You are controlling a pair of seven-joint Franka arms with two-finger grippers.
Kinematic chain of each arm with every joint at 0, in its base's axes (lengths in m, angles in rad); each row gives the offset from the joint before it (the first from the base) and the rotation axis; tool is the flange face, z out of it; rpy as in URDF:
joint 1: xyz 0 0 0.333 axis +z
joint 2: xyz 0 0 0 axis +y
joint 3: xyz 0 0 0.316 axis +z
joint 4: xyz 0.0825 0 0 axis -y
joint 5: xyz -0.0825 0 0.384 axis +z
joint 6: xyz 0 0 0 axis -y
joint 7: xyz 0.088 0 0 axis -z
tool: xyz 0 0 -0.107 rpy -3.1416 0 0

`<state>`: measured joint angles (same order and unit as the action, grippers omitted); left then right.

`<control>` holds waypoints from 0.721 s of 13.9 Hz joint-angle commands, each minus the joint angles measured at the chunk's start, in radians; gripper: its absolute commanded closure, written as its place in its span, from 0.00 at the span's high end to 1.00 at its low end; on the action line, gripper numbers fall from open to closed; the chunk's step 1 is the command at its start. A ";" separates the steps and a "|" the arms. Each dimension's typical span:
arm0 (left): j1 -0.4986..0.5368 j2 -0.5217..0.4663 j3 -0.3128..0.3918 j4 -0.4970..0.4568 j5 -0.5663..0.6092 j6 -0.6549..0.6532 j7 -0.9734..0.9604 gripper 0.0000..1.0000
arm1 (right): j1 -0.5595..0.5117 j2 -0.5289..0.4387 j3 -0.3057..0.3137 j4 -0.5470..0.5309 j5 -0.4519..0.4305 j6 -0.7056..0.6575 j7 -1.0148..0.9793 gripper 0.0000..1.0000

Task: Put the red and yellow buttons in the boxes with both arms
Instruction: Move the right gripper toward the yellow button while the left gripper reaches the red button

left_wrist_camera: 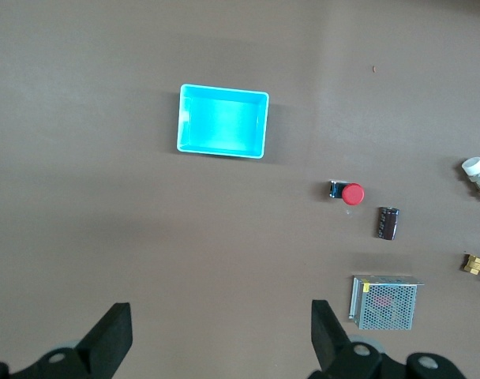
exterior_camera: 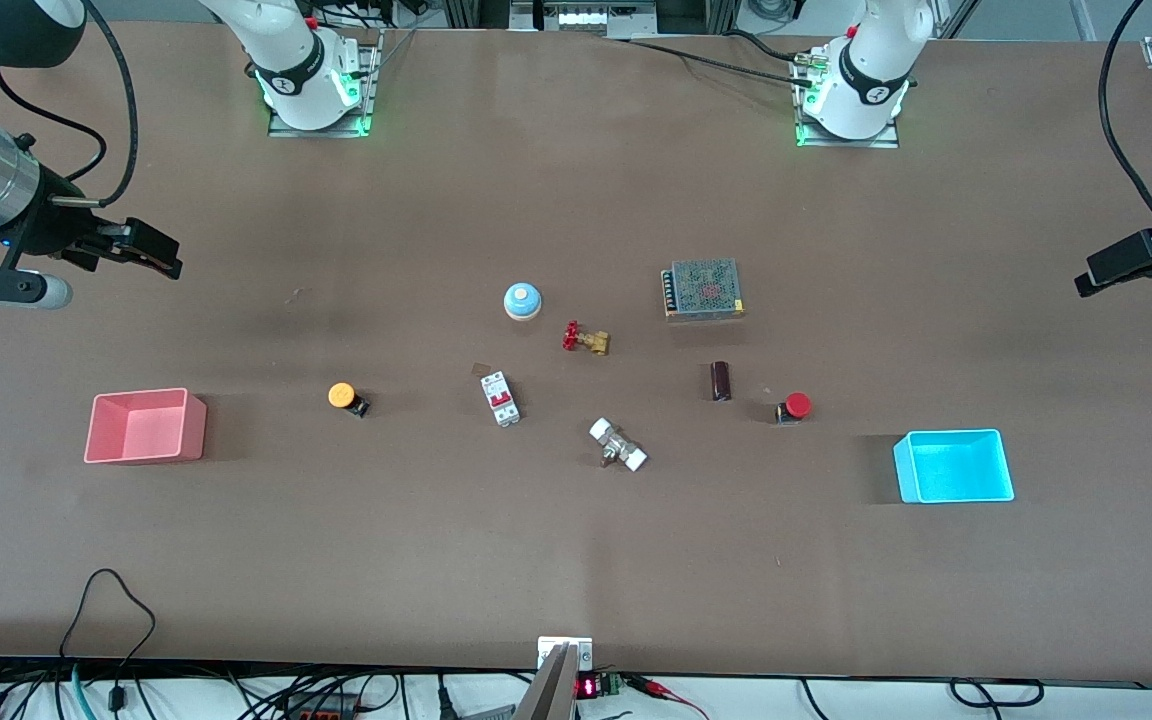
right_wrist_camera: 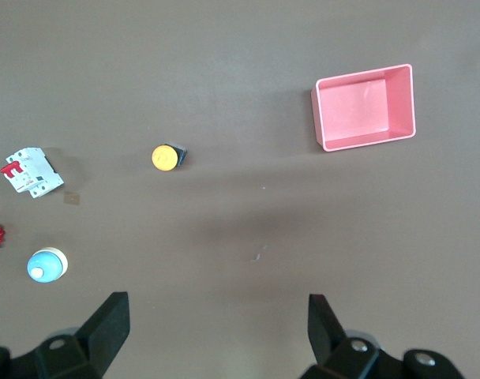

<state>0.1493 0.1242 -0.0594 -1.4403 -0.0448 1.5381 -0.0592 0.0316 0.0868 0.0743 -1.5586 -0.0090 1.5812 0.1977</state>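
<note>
The orange-yellow button (exterior_camera: 342, 396) lies on the table beside the pink-red box (exterior_camera: 144, 427), toward the right arm's end. It also shows in the right wrist view (right_wrist_camera: 164, 157), as does the pink-red box (right_wrist_camera: 365, 108). The red button (exterior_camera: 796, 406) lies beside the cyan box (exterior_camera: 954, 466), toward the left arm's end. The left wrist view shows this button (left_wrist_camera: 351, 193) and the cyan box (left_wrist_camera: 223, 121). Both boxes are empty. My right gripper (exterior_camera: 151, 250) (right_wrist_camera: 216, 328) hangs open and empty high over bare table. My left gripper (exterior_camera: 1101, 275) (left_wrist_camera: 222, 332) hangs open and empty high over bare table.
Mid-table lie a blue dome on a cream base (exterior_camera: 523, 300), a brass valve with a red handwheel (exterior_camera: 586, 339), a white circuit breaker (exterior_camera: 500, 398), a white-ended fitting (exterior_camera: 618, 445), a dark cylinder (exterior_camera: 721, 380) and a mesh-covered power supply (exterior_camera: 703, 289).
</note>
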 commanded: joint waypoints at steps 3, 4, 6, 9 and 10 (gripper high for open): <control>0.007 -0.014 -0.002 -0.008 0.013 -0.009 0.016 1.00 | 0.007 -0.007 -0.001 -0.008 -0.003 -0.004 -0.008 1.00; 0.004 -0.009 -0.004 -0.003 0.011 -0.007 0.012 1.00 | 0.007 -0.007 -0.001 -0.008 -0.003 -0.006 -0.008 1.00; -0.014 0.027 -0.005 0.001 0.011 -0.003 0.015 1.00 | 0.007 -0.006 -0.001 -0.008 -0.003 -0.007 -0.008 1.00; -0.078 0.103 -0.005 0.001 0.011 -0.007 0.004 1.00 | 0.010 -0.005 -0.001 -0.009 -0.006 -0.009 -0.009 1.00; -0.103 0.129 -0.005 0.001 0.014 -0.003 0.012 1.00 | 0.010 -0.005 -0.001 -0.011 -0.006 -0.007 -0.011 1.00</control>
<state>0.0943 0.2000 -0.0653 -1.4487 -0.0448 1.5349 -0.0592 0.0339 0.0872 0.0747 -1.5607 -0.0090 1.5787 0.1976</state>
